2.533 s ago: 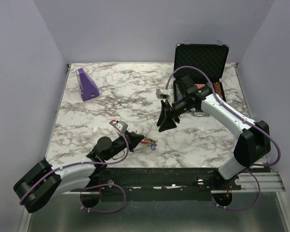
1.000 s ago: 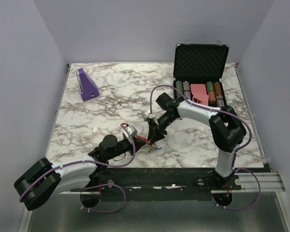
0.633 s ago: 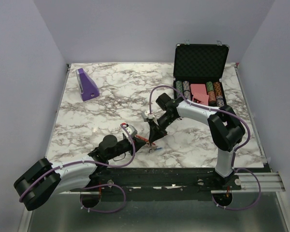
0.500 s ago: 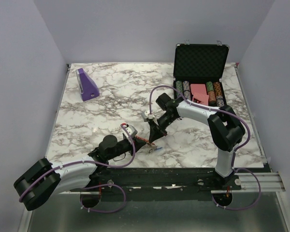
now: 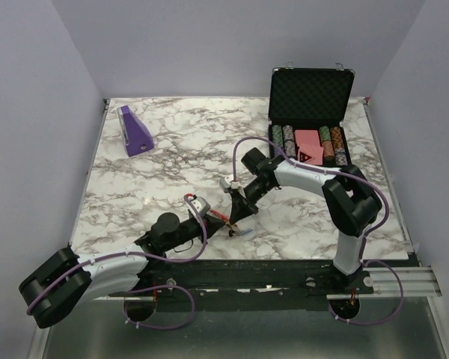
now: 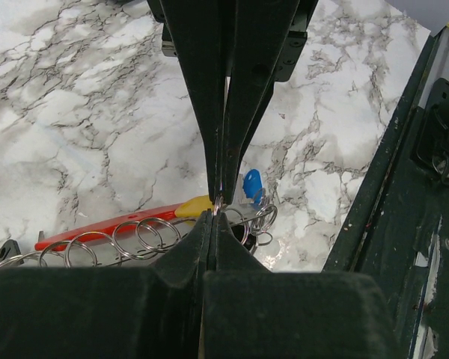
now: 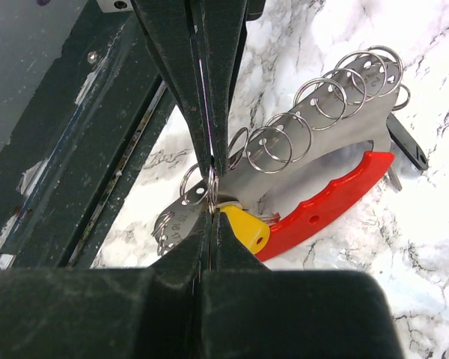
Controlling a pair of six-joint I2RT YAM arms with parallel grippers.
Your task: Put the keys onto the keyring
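Marble table (image 5: 172,149), front edge — the keyring (image 7: 314,131) is held up over the tabletop here, yellow key (image 7: 247,224) and blue key (image 6: 251,183) by it. Your left gripper (image 6: 208,221) and right gripper (image 7: 209,221) both pinch its thin ring (image 7: 209,187), jaws shut tip to tip. Expect light, stiff, slippery wire — grip squarely across it.

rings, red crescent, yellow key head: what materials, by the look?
Rings: shiny silver wire with glints, so metal.
Red crescent: likely moulded plastic, matte, scalloped edge.
Yellow key head: probably plastic, smooth and opaque.

Bright even light, soft shadows; wrist cams' near jaws blurred, bkgd sharp.
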